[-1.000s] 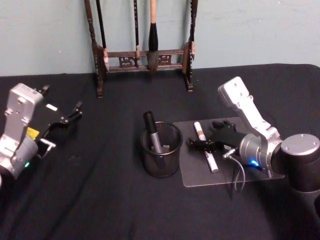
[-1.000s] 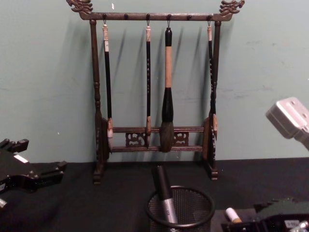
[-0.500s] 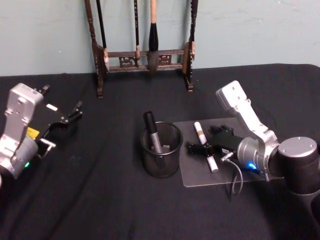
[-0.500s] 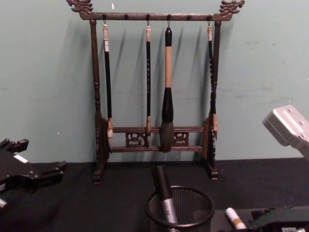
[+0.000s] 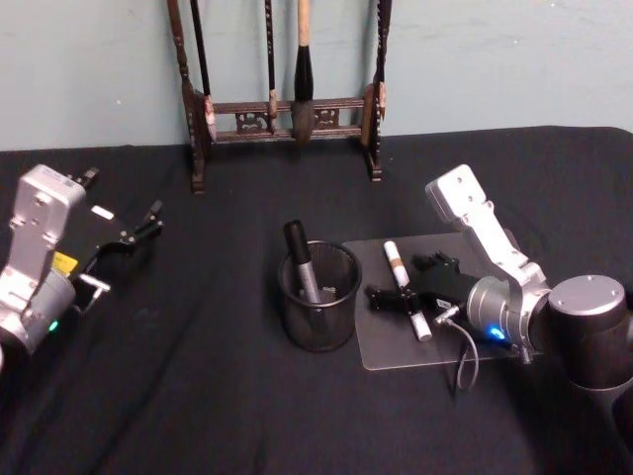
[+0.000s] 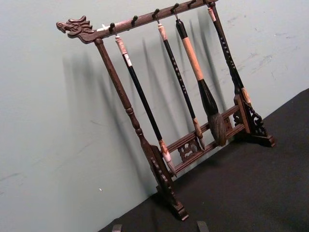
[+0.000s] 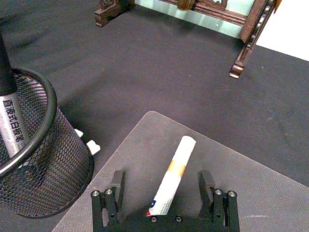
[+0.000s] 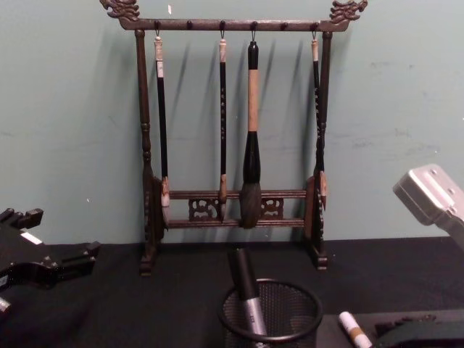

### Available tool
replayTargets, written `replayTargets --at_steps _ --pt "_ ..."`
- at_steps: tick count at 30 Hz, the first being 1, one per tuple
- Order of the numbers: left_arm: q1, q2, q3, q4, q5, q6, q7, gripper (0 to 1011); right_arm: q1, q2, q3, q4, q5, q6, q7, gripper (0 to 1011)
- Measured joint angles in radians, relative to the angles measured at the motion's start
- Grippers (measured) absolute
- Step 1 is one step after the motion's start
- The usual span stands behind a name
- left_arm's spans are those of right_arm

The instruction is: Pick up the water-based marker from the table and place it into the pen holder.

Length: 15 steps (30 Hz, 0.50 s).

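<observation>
Your right gripper [image 7: 162, 180] is spread wide and empty; the marker [image 7: 175, 169] lies midway between its fingers [image 7: 117, 186], touching neither. Left gripper [image 6: 159, 226] idles, spread.

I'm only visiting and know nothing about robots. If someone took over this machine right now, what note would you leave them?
Right gripper: open, low over the clear mat, one finger on each side of the white marker, not gripping it.
Left gripper: open, parked at the far left.
The marker lies on the mat, just right of the pen holder, which holds a dark pen.
Done: lined up. Still to do: close, lift, drop into the holder.
</observation>
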Motion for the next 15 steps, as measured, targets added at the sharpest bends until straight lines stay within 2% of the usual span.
replayTargets --at_steps 15 --pt "0.000 0.000 0.000 0.000 0.000 0.000 0.000 1001 -0.001 0.000 0.000 0.000 0.000 -0.002 0.002 989"
